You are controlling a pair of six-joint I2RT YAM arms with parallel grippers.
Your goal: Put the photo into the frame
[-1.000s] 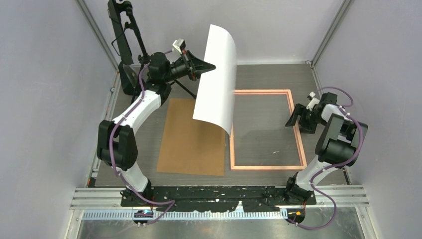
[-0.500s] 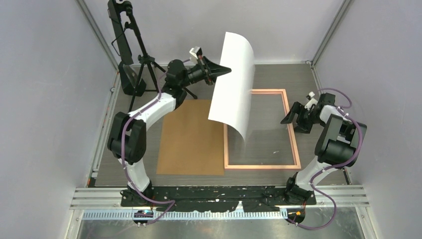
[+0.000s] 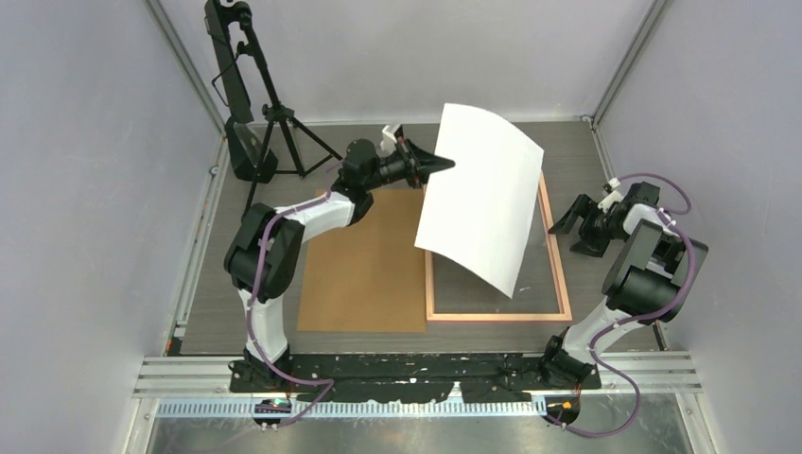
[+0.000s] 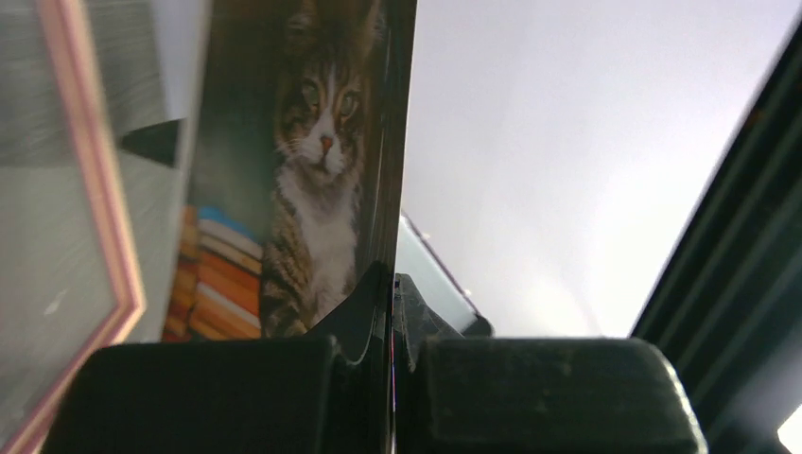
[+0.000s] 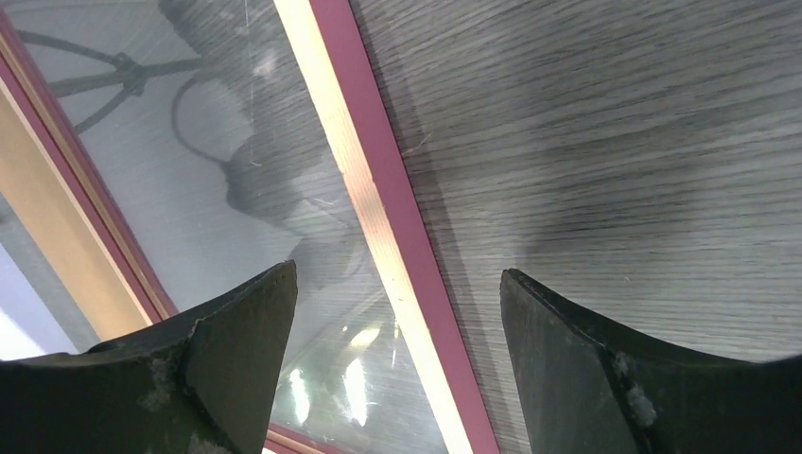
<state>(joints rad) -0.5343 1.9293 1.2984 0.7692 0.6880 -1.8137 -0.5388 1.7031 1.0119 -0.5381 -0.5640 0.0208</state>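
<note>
Grey walls close in a dark wood-grain tabletop (image 3: 567,142), with a black tripod stand (image 3: 274,113) at its 11 o'clock corner. At centre lies a brown backing board (image 3: 364,265), its 3 o'clock edge just beside the left rail of the salmon-pink frame (image 3: 496,314), which lies flat on the right half. Bare strips of tabletop run along the frame's 12 and 3 o'clock sides.

The left tool (image 3: 444,165) is clamped tight on the 9 o'clock edge of the photo (image 3: 482,194). The sheet hangs curved and tilted in the air, white back upward and cat print facing down, over the frame's far and middle part. The near rail and most of the 3 o'clock rail show uncovered.

The right tool (image 3: 570,235) stands spread wide and holds nothing, just above the frame's 3 o'clock rail.
</note>
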